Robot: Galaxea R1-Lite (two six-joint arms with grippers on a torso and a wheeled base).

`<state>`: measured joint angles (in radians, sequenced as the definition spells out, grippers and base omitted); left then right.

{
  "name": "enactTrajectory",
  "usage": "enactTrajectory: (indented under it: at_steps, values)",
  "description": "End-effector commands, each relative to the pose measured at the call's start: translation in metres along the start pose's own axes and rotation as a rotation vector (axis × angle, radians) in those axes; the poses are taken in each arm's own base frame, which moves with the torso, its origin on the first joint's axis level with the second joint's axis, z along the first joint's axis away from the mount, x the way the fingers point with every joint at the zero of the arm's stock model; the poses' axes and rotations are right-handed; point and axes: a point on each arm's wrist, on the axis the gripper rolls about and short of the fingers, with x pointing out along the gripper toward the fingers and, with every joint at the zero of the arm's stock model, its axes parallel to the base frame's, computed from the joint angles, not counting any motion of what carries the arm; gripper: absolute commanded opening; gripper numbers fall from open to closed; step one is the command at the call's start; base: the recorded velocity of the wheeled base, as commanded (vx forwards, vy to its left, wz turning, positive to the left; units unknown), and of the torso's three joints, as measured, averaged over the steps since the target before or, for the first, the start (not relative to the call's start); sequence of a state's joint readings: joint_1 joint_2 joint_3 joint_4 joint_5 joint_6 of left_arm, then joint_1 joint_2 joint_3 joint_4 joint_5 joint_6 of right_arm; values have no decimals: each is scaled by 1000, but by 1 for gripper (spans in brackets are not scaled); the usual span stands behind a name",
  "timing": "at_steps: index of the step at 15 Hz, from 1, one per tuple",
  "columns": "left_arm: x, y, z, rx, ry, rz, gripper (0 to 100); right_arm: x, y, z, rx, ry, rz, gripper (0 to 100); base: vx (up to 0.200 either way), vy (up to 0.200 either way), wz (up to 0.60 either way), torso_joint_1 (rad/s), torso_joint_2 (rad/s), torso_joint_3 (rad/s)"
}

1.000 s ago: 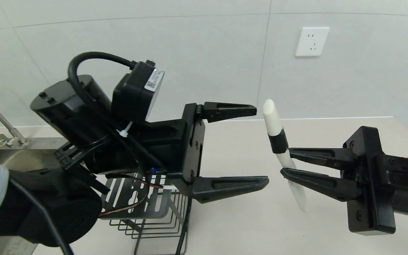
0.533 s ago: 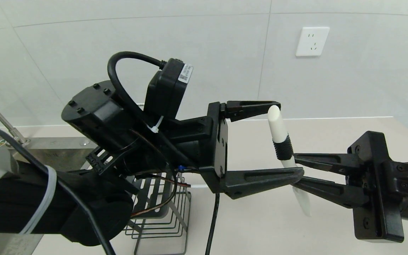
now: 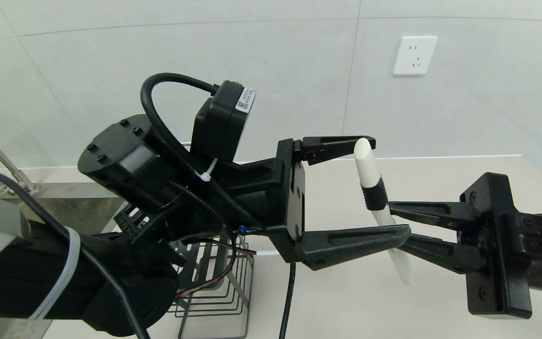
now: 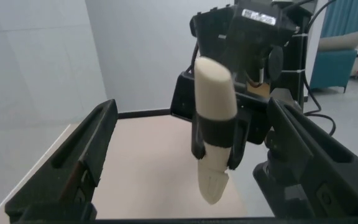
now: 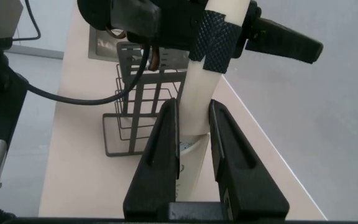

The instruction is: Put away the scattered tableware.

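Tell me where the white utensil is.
In the head view, right of centre: the white utensil is held above the counter by the right end effector, inside the open left end effector.

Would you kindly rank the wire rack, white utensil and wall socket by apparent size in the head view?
1. wire rack, though partly hidden.
2. white utensil, near the camera.
3. wall socket, farther off, so its true size is unsure.
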<state>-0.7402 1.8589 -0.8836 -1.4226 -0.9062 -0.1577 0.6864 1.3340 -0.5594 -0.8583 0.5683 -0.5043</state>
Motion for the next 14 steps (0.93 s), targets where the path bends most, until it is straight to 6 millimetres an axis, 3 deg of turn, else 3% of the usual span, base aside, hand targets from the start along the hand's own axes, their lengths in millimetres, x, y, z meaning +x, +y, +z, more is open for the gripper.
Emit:
enactTrajectory:
  at_steps: [1, 14]
  values:
    - [2, -2, 0, -2, -2, -8, 100, 3, 0, -3, 4, 6, 4, 0, 0, 0, 0, 0, 0, 0]
    - [10, -6, -4, -15, -4, -28, 100, 2, -1, 0, -7, -9, -5, 0, 0, 0, 0, 0, 0, 0]
